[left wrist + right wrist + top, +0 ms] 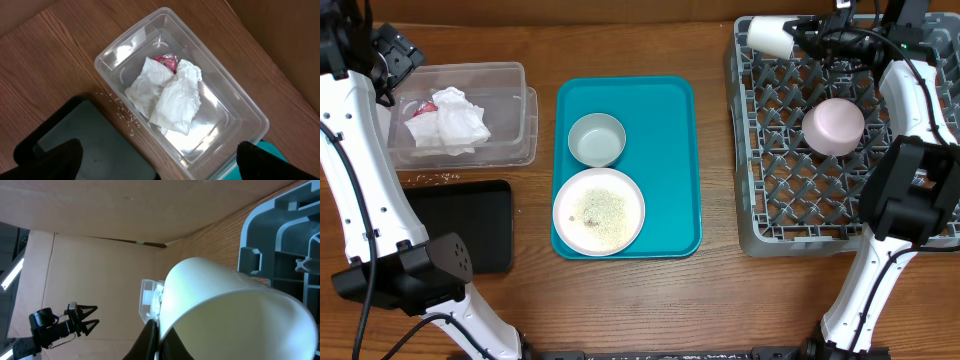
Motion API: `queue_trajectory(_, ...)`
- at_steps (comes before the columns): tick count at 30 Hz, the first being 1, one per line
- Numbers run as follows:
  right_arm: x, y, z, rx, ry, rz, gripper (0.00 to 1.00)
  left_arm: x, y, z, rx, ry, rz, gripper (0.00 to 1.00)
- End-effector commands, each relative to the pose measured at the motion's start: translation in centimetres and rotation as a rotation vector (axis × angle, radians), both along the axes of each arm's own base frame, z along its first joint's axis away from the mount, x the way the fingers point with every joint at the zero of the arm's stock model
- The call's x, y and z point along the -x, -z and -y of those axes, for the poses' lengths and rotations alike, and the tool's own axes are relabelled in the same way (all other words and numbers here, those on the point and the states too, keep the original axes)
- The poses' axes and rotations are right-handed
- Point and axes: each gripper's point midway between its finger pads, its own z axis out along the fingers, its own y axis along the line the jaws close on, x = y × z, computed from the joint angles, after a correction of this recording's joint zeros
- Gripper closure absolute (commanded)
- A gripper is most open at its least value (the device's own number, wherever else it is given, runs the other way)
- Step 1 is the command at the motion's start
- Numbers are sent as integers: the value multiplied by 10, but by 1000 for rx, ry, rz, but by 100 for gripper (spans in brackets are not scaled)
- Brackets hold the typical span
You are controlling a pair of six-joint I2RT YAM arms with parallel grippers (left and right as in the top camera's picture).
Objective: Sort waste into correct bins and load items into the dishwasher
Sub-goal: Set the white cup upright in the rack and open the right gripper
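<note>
R gripper (800,38) clamped tight on the cup (768,35), pinching the wall at the rim. Cup lies on its side at the rack's (760,215) 11 o'clock corner, wholly inside the edge. L gripper (393,57) jaws fully apart, nothing in them, hovering at the tub's (527,120) 9 o'clock side.

Step in hand, my read: seat the cup in the rack. To do it well:
- shift it toward 4 o'clock, further inside the frame, before lowering
- roll the wrist so the mouth faces down, between 2 peg rows
- keep clear of the pink bowl (833,127), upside down near rack centre
- let go only once it's resting, else it may roll off the corner

View diffs:
- overhead only: plate (599,210) w/ rice and grey bowl (596,138) waiting on the teal tray (680,160)
- L wrist: red wrapper (167,61) tucked behind the napkins (170,95) in the tub, rice grains (122,112) loose on the table at the black tray's (90,145) 12 o'clock edge
- R wrist: both fingers visible, 1 on each side of the cup wall
</note>
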Motion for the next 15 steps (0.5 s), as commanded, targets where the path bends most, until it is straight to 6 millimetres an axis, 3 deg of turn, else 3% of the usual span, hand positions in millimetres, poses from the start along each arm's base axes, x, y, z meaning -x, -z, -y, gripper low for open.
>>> queue_trajectory(1,-1,23,-3,-24,-13,-50,96,-2,3,2,-4,16,-13,0)
queue_trajectory(15,-3,35,13,-45,17,-94,96,-2,3,2,-4,16,-13,0)
